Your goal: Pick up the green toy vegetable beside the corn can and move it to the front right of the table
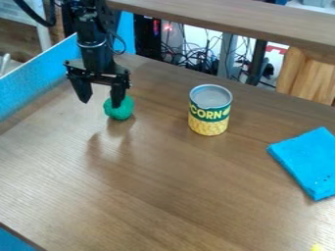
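The black gripper [101, 100] hangs over the back left of the wooden table, its two fingers apart and pointing down. A round green object [120, 109] is at its right finger, which overlaps the object's upper part; whether they touch I cannot tell. Between the two fingers there is a gap. To the right, a can of corn [210, 110] stands upright with its grey top up. A folded blue cloth [306, 162] lies flat at the table's right side.
A blue wall [39, 81] runs along the table's left side. Behind the table [163, 196] are cables and metal posts, with a wooden shelf [242, 19] across the top. A small yellow thing [317, 247] shows at the bottom right edge.
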Robot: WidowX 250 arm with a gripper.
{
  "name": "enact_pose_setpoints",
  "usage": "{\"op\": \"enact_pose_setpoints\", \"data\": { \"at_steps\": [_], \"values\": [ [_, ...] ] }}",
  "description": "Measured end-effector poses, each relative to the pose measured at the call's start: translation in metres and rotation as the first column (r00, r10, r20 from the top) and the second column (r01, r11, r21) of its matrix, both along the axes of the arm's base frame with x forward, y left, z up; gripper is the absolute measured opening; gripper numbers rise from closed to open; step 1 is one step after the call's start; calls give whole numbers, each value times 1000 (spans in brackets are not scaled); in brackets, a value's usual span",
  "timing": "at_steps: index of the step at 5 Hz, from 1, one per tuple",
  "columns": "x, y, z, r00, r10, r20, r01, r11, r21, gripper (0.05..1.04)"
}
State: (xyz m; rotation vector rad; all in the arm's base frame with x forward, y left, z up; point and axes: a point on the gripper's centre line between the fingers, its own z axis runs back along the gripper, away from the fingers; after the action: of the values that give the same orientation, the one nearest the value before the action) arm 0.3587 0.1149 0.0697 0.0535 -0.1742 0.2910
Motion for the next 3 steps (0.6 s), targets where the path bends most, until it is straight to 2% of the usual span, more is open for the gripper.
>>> {"op": "enact_pose_setpoints", "data": {
  "at_steps": [1,3],
  "values": [
    [4,-1,-7,1000,-2,-12,2,1000,-7,1001],
    [19,-18,-6,999,-40,-2,40,999,-2,1001]
  ]
}}
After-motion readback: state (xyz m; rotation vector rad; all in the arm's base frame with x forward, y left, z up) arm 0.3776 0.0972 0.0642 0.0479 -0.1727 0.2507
